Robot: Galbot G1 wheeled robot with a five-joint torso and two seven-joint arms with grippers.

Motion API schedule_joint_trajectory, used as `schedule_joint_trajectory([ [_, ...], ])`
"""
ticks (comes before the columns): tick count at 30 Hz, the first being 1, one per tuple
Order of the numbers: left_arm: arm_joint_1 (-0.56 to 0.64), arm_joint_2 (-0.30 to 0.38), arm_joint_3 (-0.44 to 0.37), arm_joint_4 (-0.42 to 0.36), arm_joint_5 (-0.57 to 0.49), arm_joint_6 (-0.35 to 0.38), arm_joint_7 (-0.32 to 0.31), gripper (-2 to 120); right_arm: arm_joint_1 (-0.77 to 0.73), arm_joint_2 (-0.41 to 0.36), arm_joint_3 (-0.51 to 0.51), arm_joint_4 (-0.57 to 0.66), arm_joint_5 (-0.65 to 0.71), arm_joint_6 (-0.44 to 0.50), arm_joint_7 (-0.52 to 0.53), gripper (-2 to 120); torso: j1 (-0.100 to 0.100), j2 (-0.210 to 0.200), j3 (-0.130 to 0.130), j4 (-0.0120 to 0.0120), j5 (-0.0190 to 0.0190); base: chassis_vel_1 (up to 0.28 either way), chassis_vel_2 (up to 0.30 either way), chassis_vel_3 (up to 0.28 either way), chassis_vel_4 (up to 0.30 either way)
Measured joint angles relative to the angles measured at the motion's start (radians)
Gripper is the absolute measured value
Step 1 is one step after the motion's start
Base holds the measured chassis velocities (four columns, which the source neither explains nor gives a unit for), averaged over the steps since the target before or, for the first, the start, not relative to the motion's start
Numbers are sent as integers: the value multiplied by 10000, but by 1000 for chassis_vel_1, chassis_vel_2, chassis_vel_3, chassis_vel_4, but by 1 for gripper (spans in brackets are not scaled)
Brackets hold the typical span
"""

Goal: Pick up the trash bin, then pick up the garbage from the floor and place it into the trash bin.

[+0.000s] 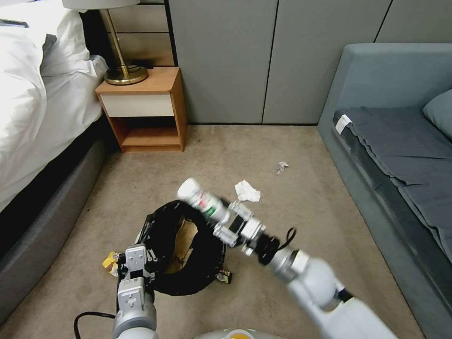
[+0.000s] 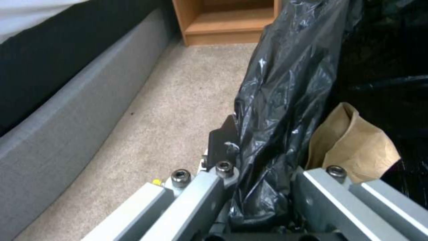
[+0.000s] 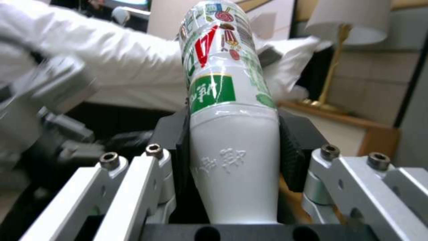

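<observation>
At lower centre of the head view, the left gripper (image 1: 141,263) pinches the trash bin (image 1: 186,247) by its black-bagged rim, keeping it open to receive litter. The right gripper (image 1: 225,221) clamps a white bottle (image 1: 201,200) above the bin mouth. A tissue (image 1: 246,190) lies beyond.

Beige carpet (image 1: 155,183) runs to grey wall panels (image 1: 263,61). A wooden nightstand (image 1: 146,110) carries a brass lamp (image 1: 123,66) beside the bed (image 1: 42,94); a grey sofa (image 1: 395,136) stands opposite.
</observation>
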Motion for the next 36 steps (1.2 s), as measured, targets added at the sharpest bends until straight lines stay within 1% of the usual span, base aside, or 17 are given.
schedule_joint_trajectory([
  [2, 11, -1, 12, -3, 12, -3, 2, 1, 26, 41, -124, -106, -57, 6, 39, 37, 0, 0, 0, 0, 0, 0, 0, 0, 0],
  [3, 51, -11, 41, -21, 59, -25, 2, 1, 120, 203, -453, -431, -158, -19, 139, 36, 0, 0, 1, -1, -1, 0, 0, 0, 0],
  [7, 104, -19, 80, -52, 105, -65, 5, 1, 291, 384, -685, -717, -267, -125, 368, 36, 1, 0, 0, 0, -1, 0, 0, 0, 0],
  [14, 192, -23, 151, -105, 198, -131, 7, 1, 894, 916, -1129, -1821, -612, -232, 853, 36, 0, 0, 0, 0, 0, 0, 0, 0, 0],
  [17, 219, -23, 149, -128, 203, -138, 5, 1, 907, 952, -1181, -2036, -657, -189, 959, 44, 0, 0, 1, 0, 0, 0, 0, 0, 0],
  [18, 219, -23, 149, -128, 203, -138, 5, 1, 907, 952, -1181, -2036, -657, -189, 959, 44, 0, 0, 1, 0, 0, 0, 0, 0, 0],
  [19, 221, -24, 146, -152, 203, -144, 7, 1, 883, 929, -1181, -2061, -663, -160, 964, 51, 0, 0, 1, -2, 0, 0, 0, 0, 0],
  [20, 222, -24, 146, -154, 203, -144, 7, 1, 880, 922, -1180, -2060, -664, -153, 963, 52, 0, 0, 1, -1, 0, 0, 0, 0, 0],
  [21, 221, -24, 135, -169, 199, -144, 8, 1, 874, 856, -1163, -2037, -664, -145, 963, 63, 0, 0, 1, -1, -1, 0, 0, 0, 0],
  [24, 221, -25, 126, -189, 189, -144, 8, 1, 881, 793, -1131, -1953, -656, -145, 959, 68, 0, 0, 1, -1, 0, 0, 0, 0, 0],
  [25, 218, -21, 117, -196, 173, -140, 9, 1, 889, 720, -1100, -1867, -639, -153, 949, 73, 0, 0, 1, -1, 0, 0, 0, 0, 0],
  [26, 210, -7, 103, -201, 154, -125, 8, 1, 885, 634, -1056, -1768, -626, -162, 935, 84, 0, 0, 1, -1, 0, 0, 0, 0, 0],
  [27, 201, -4, 101, -207, 147, -118, 7, 1, 848, 607, -1045, -1715, -624, -162, 923, 91, 0, 0, 0, -1, 0, 0, 0, 0, 0],
  [28, 201, -4, 101, -207, 147, -118, 7, 1, 848, 607, -1045, -1715, -624, -162, 923, 91, 0, 0, 0, -1, 0, 0, 0, 0, 0],
  [29, 196, -4, 98, -208, 145, -111, 7, 1, 798, 593, -1030, -1657, -627, -162, 907, 97, 0, 0, 1, -1, 0, 0, 0, 0, 0],
  [31, 189, -3, 96, -208, 143, -103, 7, 1, 738, 574, -1023, -1569, -637, -162, 898, 103, 0, 0, 1, -1, 0, 0, 0, 0, 0],
  [36, 153, 0, 45, -193, 118, -94, 7, 1, 557, 538, -856, -1076, -685, -155, 889, 111, -1, 0, 1, -1, 0, 0, 0, 0, 0],
])
